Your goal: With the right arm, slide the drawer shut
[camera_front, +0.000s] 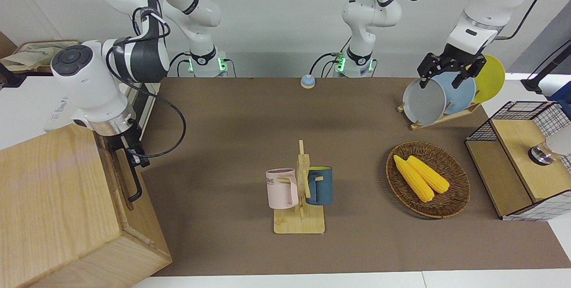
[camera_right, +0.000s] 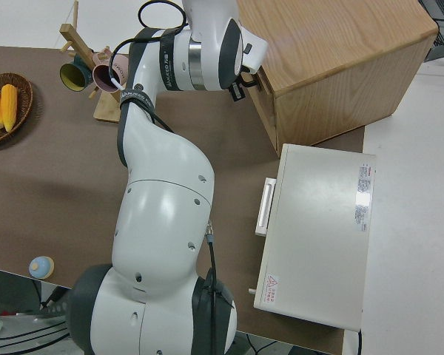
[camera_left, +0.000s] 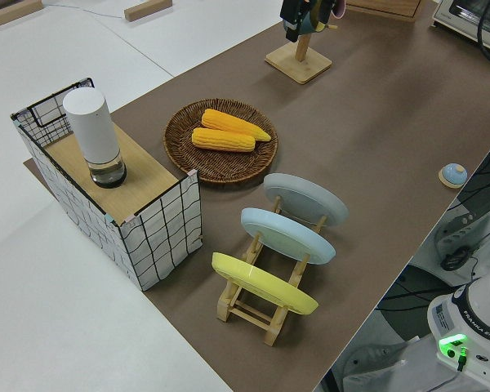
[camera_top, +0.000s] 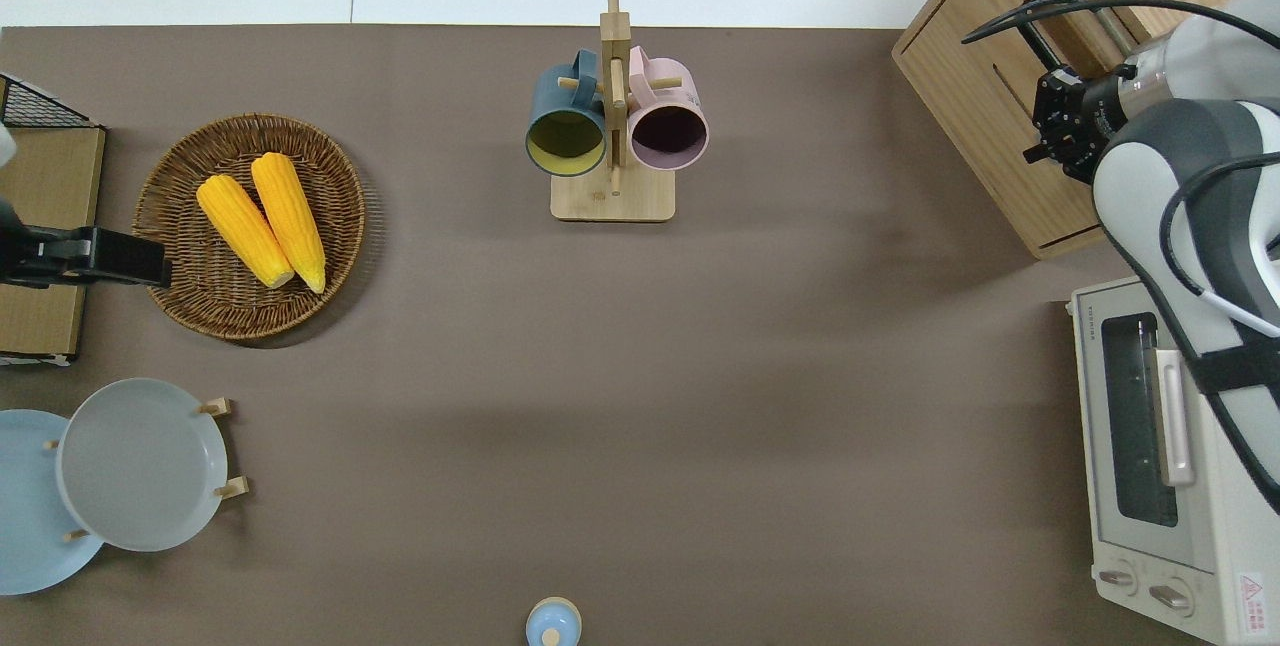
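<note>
Right tool at the drawer front, drawer looks all but shut

I have the right tool [camera_top: 1062, 116] at the handle [camera_front: 134, 176] of the drawer [camera_top: 985, 111], in the box [camera_front: 58, 207] at the right arm's end of the tabletop [camera_front: 232, 145]. I can't tell if its fingers are together or apart. The front seems nearly flush, so little pushing remains. The left arm is parked.
</note>
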Controlling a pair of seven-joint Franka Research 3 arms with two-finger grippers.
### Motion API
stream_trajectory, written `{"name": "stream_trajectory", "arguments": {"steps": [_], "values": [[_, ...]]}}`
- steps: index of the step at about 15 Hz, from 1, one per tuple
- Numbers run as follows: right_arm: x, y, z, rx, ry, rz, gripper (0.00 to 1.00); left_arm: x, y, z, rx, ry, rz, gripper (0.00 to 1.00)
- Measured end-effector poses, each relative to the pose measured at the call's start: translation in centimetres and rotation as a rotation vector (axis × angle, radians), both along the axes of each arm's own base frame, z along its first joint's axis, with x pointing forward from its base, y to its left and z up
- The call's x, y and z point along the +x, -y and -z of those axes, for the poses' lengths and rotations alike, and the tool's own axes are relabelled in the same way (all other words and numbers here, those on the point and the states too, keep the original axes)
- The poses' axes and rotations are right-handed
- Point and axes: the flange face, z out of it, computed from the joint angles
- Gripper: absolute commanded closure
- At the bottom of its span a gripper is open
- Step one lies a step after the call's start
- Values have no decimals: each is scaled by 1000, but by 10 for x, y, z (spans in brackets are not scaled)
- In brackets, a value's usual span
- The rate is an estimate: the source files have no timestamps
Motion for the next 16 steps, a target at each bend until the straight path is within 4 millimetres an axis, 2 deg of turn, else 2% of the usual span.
{"name": "stream_trajectory", "arguments": {"steps": [16], "values": [[0, 11, 0, 36, 9, -48, 1000, 0, 0, 0, 0, 0, 0, 2]]}}
